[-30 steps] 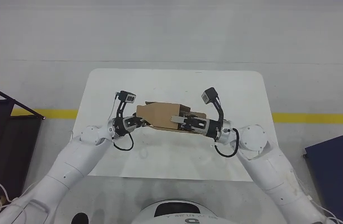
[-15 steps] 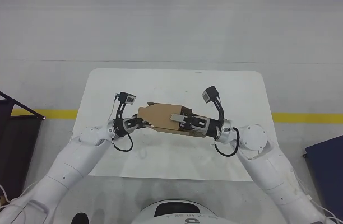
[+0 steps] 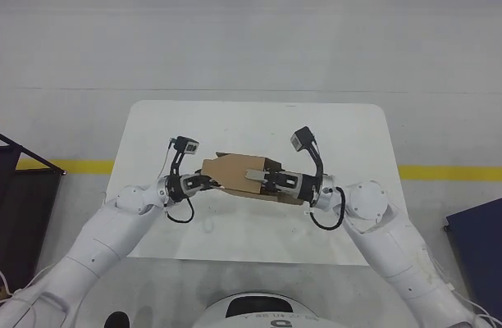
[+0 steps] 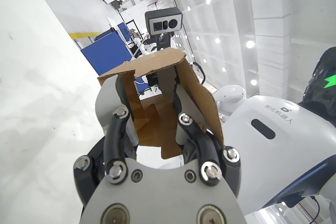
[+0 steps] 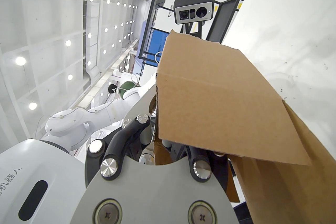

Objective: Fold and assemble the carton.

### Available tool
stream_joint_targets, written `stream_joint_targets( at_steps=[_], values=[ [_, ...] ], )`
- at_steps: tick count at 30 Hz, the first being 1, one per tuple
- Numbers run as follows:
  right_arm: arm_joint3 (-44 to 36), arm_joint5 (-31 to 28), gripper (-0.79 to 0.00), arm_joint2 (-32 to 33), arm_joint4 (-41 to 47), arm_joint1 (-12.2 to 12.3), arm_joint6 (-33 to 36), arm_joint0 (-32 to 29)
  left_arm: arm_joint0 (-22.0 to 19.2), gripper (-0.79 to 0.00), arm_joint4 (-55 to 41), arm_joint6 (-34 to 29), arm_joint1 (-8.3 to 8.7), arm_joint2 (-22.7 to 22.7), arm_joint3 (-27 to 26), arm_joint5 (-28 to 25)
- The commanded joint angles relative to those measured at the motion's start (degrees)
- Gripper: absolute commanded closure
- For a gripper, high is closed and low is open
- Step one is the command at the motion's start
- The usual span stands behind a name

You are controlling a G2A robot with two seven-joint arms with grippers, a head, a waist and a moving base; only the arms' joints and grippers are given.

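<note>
Off the tabletop's (image 3: 259, 123) left edge there's a dark frame (image 3: 13, 193) on the floor, close to that side. Moving in, the left gripper (image 3: 203, 182) sits well inside the left edge. Seen from its wrist, that gripper (image 4: 148, 93) has its fingers (image 4: 119, 86) clamped on the brown carton (image 4: 157, 62) at its open end, with ragged flap edges poking out past them. The carton (image 3: 239, 170) is at the middle of the tabletop, tilted, and bridges the space between both arms. Its far edge faces a wide bare stretch reaching to the far edge, and there's another bare band on the near side. On to the right gripper (image 3: 263, 179), which grips the carton's right end with one pale finger lying across the top panel. From its wrist, the carton (image 5: 210, 93) covers much of that gripper (image 5: 160, 138), and a crisp fold line runs along the panel. Bare tabletop continues to the right edge, and a blue panel (image 3: 489, 238) stands on the floor well beyond the near right corner.
</note>
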Motion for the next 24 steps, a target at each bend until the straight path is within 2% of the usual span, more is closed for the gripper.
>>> stream_joint_targets(
  at_steps=[1,2,3,5,6,16,24],
  values=[
    [0.0,0.0,0.000,0.0,-0.3,0.0,0.0,0.0,-0.1,-0.360,-0.1,0.2,0.13,0.0,0.0,-0.2],
    [0.0,-0.1,0.000,0.1,-0.4,0.0,-0.1,0.0,-0.1,-0.376,-0.2,0.5,0.21,0.0,0.0,-0.5],
    [0.1,-0.3,0.000,0.3,-0.3,0.1,-0.3,0.0,-0.1,-0.480,-0.5,0.8,0.30,-0.1,0.0,-0.8],
    [0.2,-0.6,0.000,1.1,0.4,0.1,-0.6,-0.2,0.0,-0.760,-1.0,1.4,0.52,-0.4,0.2,-1.4],
    [0.2,-0.9,0.000,1.6,1.6,0.2,-0.4,-0.4,0.0,-0.785,-1.3,1.7,0.66,-0.7,0.3,-1.7],
    [2.5,-2.6,0.000,6.9,16.7,0.6,6.4,-1.9,1.6,-0.785,-1.2,3.2,2.36,-3.3,1.3,-3.2],
    [3.6,-2.0,0.000,6.7,17.8,0.5,7.0,-1.0,0.4,-0.785,8.0,7.1,2.28,1.3,1.1,-7.1]
  ],
)
